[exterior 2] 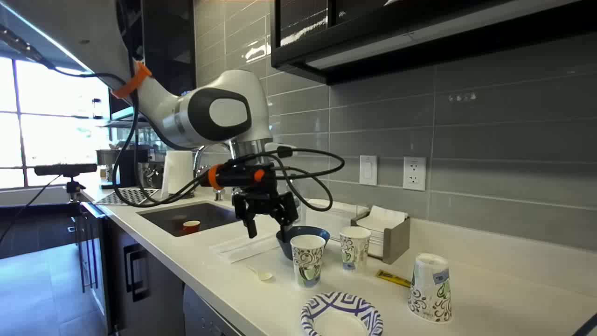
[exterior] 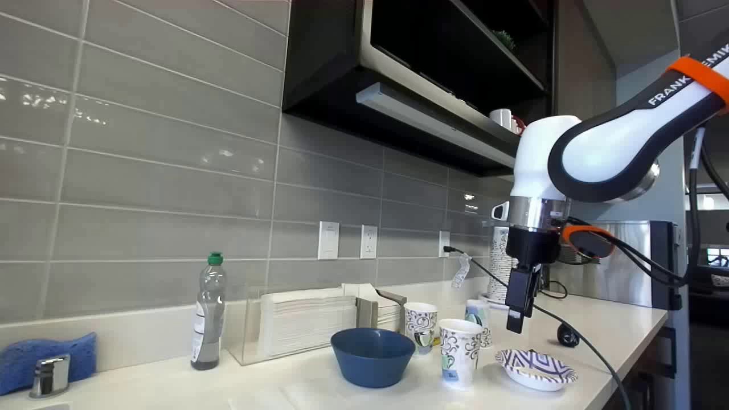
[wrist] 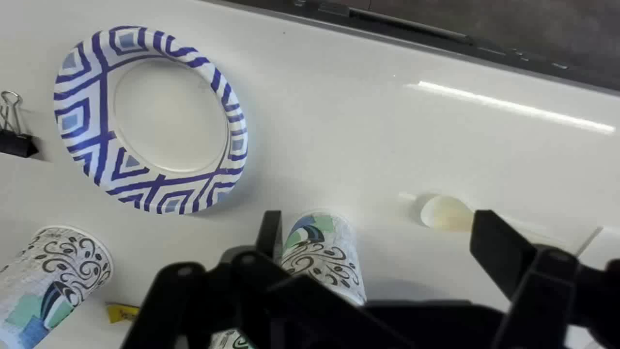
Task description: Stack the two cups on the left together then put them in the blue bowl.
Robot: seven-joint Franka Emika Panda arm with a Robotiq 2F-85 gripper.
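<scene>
Two white patterned cups stand upright beside the blue bowl point(exterior: 373, 361) point(exterior 2: 285, 249). The front cup point(exterior: 460, 356) point(exterior 2: 308, 265) point(wrist: 324, 252) and the rear cup point(exterior: 421, 329) point(exterior 2: 355, 250) are apart. In the wrist view the rear cup point(wrist: 232, 341) is mostly hidden behind the gripper, and the bowl is out of view. My gripper point(exterior: 519, 322) point(exterior 2: 269, 231) point(wrist: 378, 228) is open and empty, pointing down above the counter. In the wrist view the front cup appears between the fingers, close to the left finger, which partly covers it. My fingers are a little above the cup rims.
A third cup point(exterior: 478, 320) point(exterior 2: 430, 289) point(wrist: 53, 291) stands upside down. A patterned paper dish point(exterior: 538, 378) point(exterior 2: 343, 301) point(wrist: 85, 121), a spoon point(exterior 2: 265, 276) point(wrist: 448, 213) and a yellow packet point(exterior 2: 393, 278) point(wrist: 121, 312) lie nearby. A napkin holder point(exterior 2: 396, 240) is behind. A sink point(exterior 2: 158, 219) lies beyond.
</scene>
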